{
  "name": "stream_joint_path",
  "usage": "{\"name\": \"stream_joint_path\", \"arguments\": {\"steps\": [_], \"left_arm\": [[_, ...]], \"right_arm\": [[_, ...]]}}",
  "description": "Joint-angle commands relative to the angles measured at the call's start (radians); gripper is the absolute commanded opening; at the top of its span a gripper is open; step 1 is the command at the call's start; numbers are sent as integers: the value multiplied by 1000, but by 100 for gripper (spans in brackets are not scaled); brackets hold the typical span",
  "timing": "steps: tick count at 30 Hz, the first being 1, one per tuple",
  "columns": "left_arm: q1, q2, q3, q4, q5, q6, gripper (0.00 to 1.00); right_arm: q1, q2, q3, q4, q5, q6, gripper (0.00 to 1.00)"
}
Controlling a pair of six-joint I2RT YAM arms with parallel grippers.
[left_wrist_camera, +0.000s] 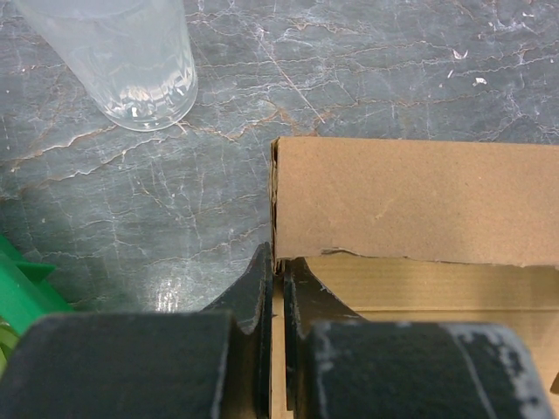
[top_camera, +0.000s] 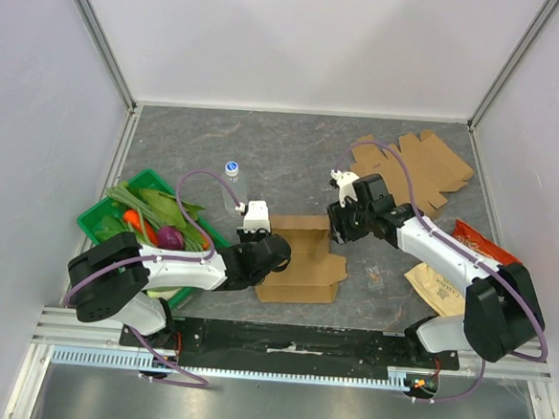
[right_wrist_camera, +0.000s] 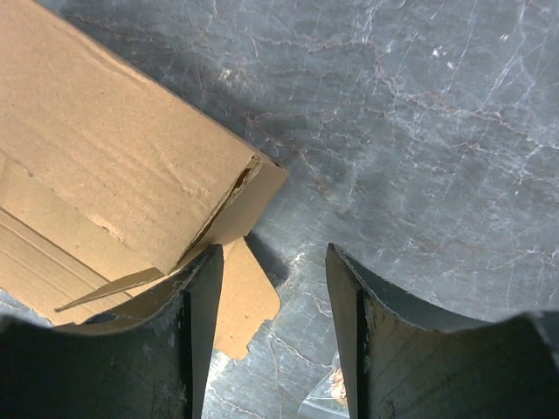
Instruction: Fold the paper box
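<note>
**A:** Progress on the fold?

**B:** About midway, my call. The paper box sits mid-desk, just ahead of the arm bases, between the two arms. Its back wall stands upright. The front panel lies flat, and a small flap sticks out loose at the right corner.

**A:** Left gripper?

**B:** The left gripper is pressed almost together, pinching the box's left side wall right at the back corner. A thin card edge shows between the fingers.

**A:** Right one?

**B:** The right gripper is spread roughly halfway and holds nothing, just the loose flap and desk showing between the jaws. One finger is touching or just beside that loose flap, can't tell which.

**A:** What's left?

**B:** Probably tuck that flap, lock the side walls, then fold the flat front panel over. None of that looks done.

**A:** Anything in the way?

**B:** No. The clear bottle is near the box's back-left but apart from it. The green tray of vegetables is off left, and the flat cardboard blanks are back right.
</note>
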Motion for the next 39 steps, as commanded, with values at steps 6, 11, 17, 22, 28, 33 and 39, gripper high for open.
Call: {"name": "stream_joint_path", "arguments": {"steps": [6, 11, 17, 22, 28, 33, 39], "left_arm": [[-4, 7, 13, 1, -16, 19, 2], [-4, 4, 8, -2, -13, 10, 2], [-4, 8, 0, -5, -15, -1, 2], [-4, 7, -6, -13, -16, -7, 2], [-4, 10, -1, -13, -13, -2, 2], [-4, 11, 2, -15, -13, -7, 2], [-4, 14, 0, -15, -10, -4, 2]], "right_arm": [[75, -69, -114, 171, 6, 86, 61], [126, -183, -232, 329, 48, 156, 63], [180, -327, -441, 661, 221, 155, 63], [180, -315, -469, 767, 303, 109, 60], [180, -278, -438, 766, 179, 133, 64], [180, -436, -398, 568, 208, 247, 73], [178, -674, -361, 265, 482, 320, 74]]}}
